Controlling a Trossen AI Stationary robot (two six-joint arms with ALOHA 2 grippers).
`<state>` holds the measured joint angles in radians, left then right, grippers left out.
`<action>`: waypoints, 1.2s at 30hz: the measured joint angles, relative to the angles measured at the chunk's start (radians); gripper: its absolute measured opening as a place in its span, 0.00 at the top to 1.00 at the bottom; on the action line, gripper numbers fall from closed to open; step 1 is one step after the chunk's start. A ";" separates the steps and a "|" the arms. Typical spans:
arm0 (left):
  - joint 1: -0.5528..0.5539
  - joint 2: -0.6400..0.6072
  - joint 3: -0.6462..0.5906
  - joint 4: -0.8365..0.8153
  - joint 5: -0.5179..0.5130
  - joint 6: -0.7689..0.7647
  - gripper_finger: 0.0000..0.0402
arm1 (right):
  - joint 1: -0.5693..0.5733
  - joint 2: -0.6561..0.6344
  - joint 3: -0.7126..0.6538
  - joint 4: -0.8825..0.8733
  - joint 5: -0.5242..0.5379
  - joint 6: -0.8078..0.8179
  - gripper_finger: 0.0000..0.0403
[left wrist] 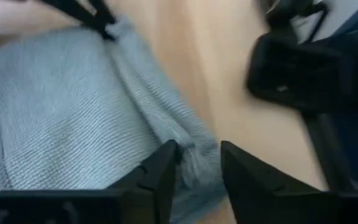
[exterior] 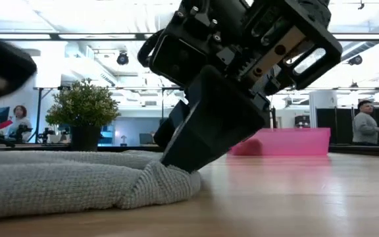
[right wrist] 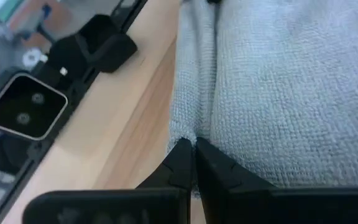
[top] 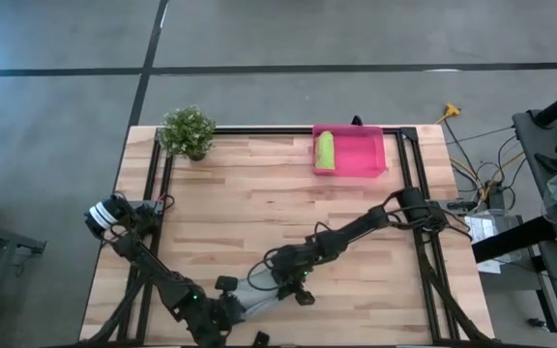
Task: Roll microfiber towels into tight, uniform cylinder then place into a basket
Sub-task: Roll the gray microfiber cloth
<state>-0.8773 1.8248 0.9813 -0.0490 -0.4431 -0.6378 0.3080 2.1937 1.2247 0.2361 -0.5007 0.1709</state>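
Note:
The grey towel (top: pixel 257 288) lies on the table near its front edge, with one edge turned over into a thick fold (left wrist: pixel 148 87). My right gripper (right wrist: pixel 194 149) is shut on one end of that fold, and it also shows in the low view (exterior: pixel 176 164). My left gripper (left wrist: pixel 199 163) is partly open around the fold's other end. The lime green towel (top: pixel 325 150) lies rolled up inside the pink basket (top: pixel 370 155) at the table's far side. My left gripper has the grey towel's folded edge (left wrist: pixel 194 146) between its two fingers, at the end nearest it. The fingers lie across the fold. The towel rests on the table. My right gripper pinches at most a thin bit of the other end of the folded edge (right wrist: pixel 194 134) between its fingertips. The fingers slant down onto it (exterior: pixel 166 172). The towel lies on the table and stretches away from the fingers.
A small green potted plant (top: pixel 187 130) stands at the table's far left corner. Bare wood (top: pixel 288 208) lies between the towel and the basket. People show in the room beyond the table (exterior: pixel 364 125).

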 joint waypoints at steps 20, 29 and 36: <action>-0.046 -0.092 -0.002 0.016 -0.228 0.398 0.59 | -0.033 -0.004 -0.306 0.747 -0.100 0.408 0.98; 0.038 0.022 0.045 0.015 -0.245 0.358 0.59 | -0.023 -0.006 -0.357 0.798 -0.033 0.413 0.98; 0.117 0.051 0.048 0.010 -0.072 0.282 0.59 | -0.017 -0.005 -0.361 0.815 -0.022 0.410 0.98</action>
<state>-0.7600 1.8753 1.0294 -0.0386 -0.5151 -0.3560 0.2909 2.1887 0.8642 1.0508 -0.5224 0.5804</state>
